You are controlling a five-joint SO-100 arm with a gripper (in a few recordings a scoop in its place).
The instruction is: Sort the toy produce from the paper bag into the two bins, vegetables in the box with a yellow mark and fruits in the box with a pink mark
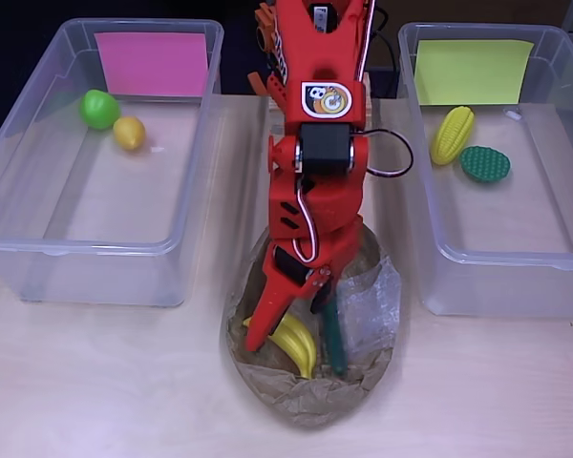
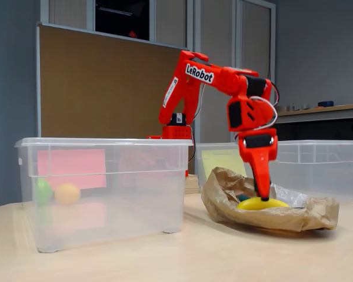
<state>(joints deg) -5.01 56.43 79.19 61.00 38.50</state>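
The banana (image 1: 299,345) lies in the crumpled paper bag (image 1: 363,396) in the overhead view, with a dark green veggie (image 1: 335,336) just beside it on the right. The red gripper (image 1: 291,320) reaches down into the bag, one finger on the left of the banana and the other near its top, so it looks partly open around the banana, but I cannot tell if it is squeezing yet. The pink bin (image 1: 10,191) on the left has a green fruit (image 1: 99,109) and a yellow one (image 1: 129,133). The yellow bin (image 1: 554,277) on the right has corn (image 1: 452,135) and another green veggie (image 1: 484,163). In the fixed view, the gripper (image 2: 262,197) points straight down with its tip touching the banana (image 2: 260,204), low in the bag (image 2: 294,216). The banana looks like light, hard, smooth plastic, so it may slip. I think the best place to pinch is across its thin curved middle.
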